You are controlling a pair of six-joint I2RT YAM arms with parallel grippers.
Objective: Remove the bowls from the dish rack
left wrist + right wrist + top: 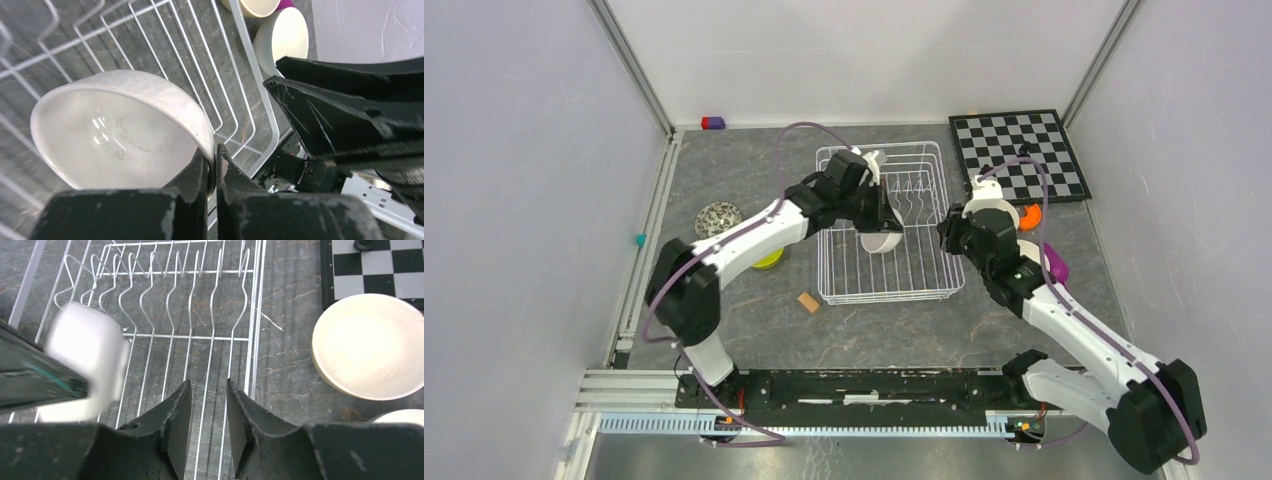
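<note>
Grey, marble-patterned table (874,335) is seen, closed in by plain white walls on three sides. Toward the far middle of the table the dish rack (894,298) is set, and a chessboard (1019,150) is laid at the far right corner.

Inside the rack, near its middle, a white bowl (881,241) is held tilted by the left gripper (214,162). Its fingers are pressed onto the bowl's rim, one inside the bowl and one outside, as shown in the left wrist view. Whether the bowl rests on the rack's wires cannot be told.

The right gripper (207,400) is held over the right-hand part of the rack, close to its right rim. Its fingers are parted a little; only the wires are seen between them and nothing is gripped.

Just outside the rack's right side a cream bowl (367,345) is stood upright on the table, close by the chessboard's near edge. The rim of another pale bowl (400,416) is cut off by the right wrist view's lower right corner. Near the table's left edge a patterned bowl (718,218) is placed, and beside it a lime-green bowl (771,260) is partly hidden under the left arm (744,240). A small brown block (808,302) is laid just off the rack's near left corner.
</note>
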